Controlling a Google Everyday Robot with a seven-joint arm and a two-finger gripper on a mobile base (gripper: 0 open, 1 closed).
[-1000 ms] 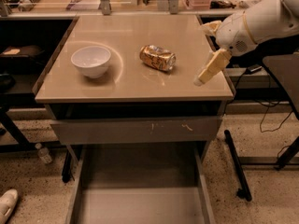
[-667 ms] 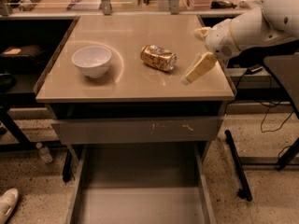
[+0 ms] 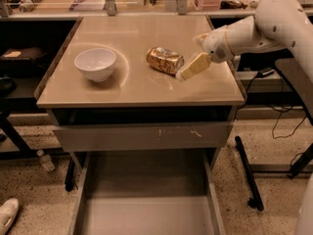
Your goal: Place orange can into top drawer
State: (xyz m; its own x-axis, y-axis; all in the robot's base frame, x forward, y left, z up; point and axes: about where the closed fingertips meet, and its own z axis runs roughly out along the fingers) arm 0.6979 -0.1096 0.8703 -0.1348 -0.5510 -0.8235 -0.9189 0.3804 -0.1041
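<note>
The orange can (image 3: 165, 60) is lying on its side on the tan surface (image 3: 146, 91), a little right of the middle. Its long axis is running from upper left to lower right in the camera view. It is being carried by the surface alone, with nothing under it or stacked on it.

The end effector (image 3: 188, 68) is being held low over the right part of the surface, slanted down and to the left. Its pale tip is lying just beside the can's right-hand end, at or very near contact. The end effector is fully open, and the can is not being gripped. The white arm (image 3: 266, 26) behind it is being brought in from the upper right corner, over the right edge of the surface.

A white bowl (image 3: 95, 63) is standing upright on the left part of the surface, well apart from the can. Its inside is being shown as plain.

Below the surface, a grey front panel (image 3: 142, 137) is lying flush with the cabinet. Beneath it, the top drawer (image 3: 146, 214) is being shown pulled out toward the camera. Its flat grey floor and low side walls are exposed, and no can is lying in it.

On the speckled floor at the left, a small plastic bottle (image 3: 46, 160) is lying near the cabinet leg. A white shoe (image 3: 7, 214) is being cut off by the lower left corner.
</note>
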